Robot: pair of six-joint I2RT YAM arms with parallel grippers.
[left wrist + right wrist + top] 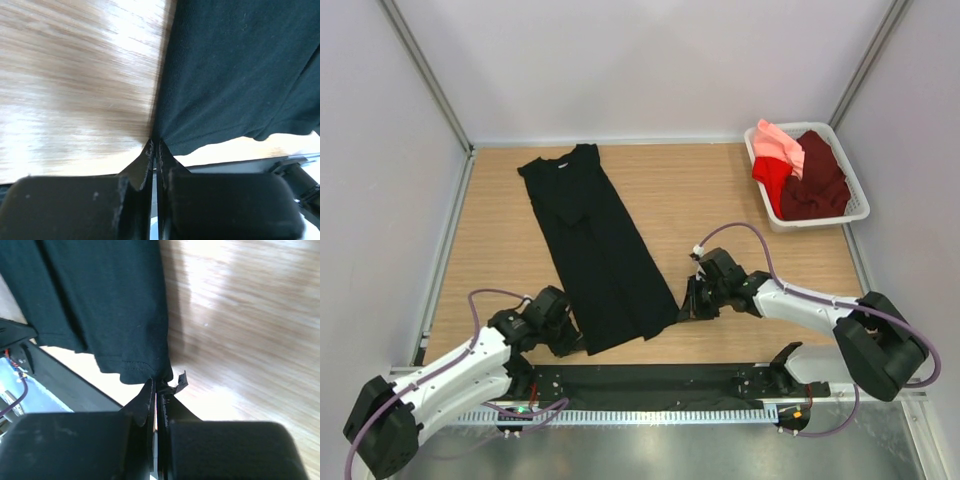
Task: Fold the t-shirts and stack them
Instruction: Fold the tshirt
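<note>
The black t-shirt (pixel 595 245) lies on the wooden table, folded lengthwise into a long strip, collar far, hem near. My left gripper (pixel 563 335) is shut on its near-left hem corner (pixel 161 141). My right gripper (pixel 688 305) is shut on its near-right hem corner (pixel 162 377), where a small tag sticks out. The maroon t-shirt (pixel 817 182), red t-shirt (pixel 772 177) and salmon-pink t-shirt (pixel 780 146) lie crumpled in the basket. The white chest label is hidden.
A white plastic basket (pixel 857 182) stands at the far right of the table. Metal frame posts rise at the back corners. A black strip and a metal rail (pixel 650 385) run along the near edge between the arm bases.
</note>
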